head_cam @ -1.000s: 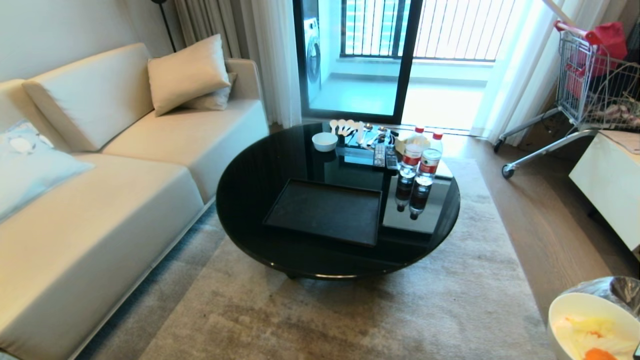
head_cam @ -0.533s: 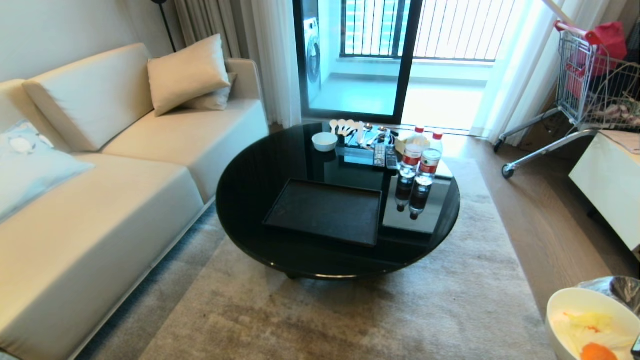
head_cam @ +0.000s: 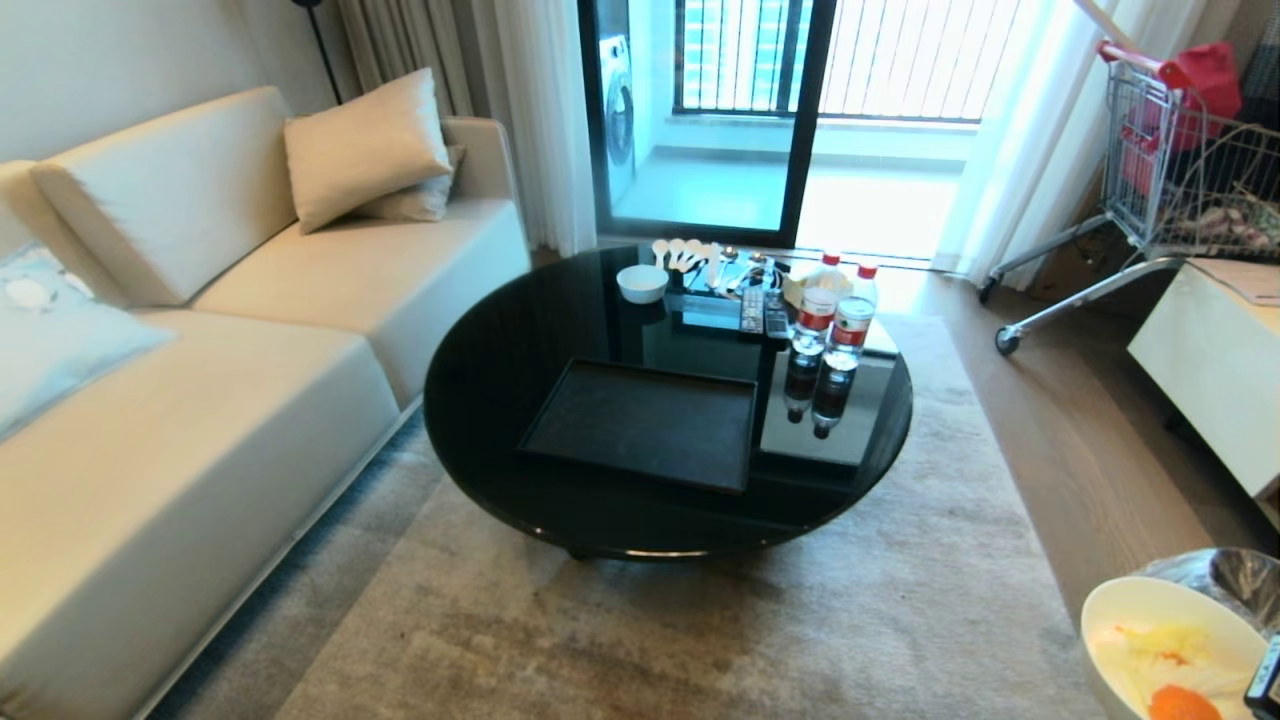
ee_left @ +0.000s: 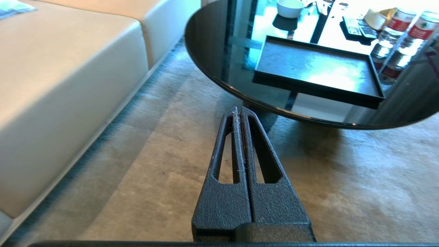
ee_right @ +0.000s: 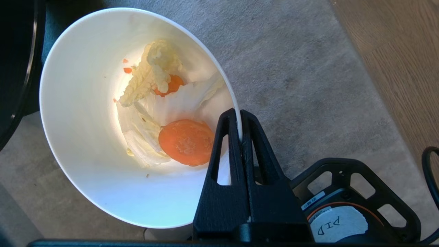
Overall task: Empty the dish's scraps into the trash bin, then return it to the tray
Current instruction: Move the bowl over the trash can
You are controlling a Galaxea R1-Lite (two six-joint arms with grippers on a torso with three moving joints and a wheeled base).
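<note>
The right gripper has its jaws clamped on the rim of the dish, one finger inside the wall and one outside, which looks like the way to carry a deep bowl one-handed and later tip it. The dish hangs off to the robot's right, over the rug and clear of the round black table, still short of the trash bin, whose liner bag shows behind it in the head view. My guess is it is being brought to the bin for pouring, since nothing has gone out yet: the scraps lie in the bottom, pale cabbage-like leaves, a few orange crumbs and a round orange slice. The tray sits on the table with nothing on it, waiting for the dish's return. The left gripper hangs low over the rug near the sofa, jaws pressed together on nothing, taking no part
</note>
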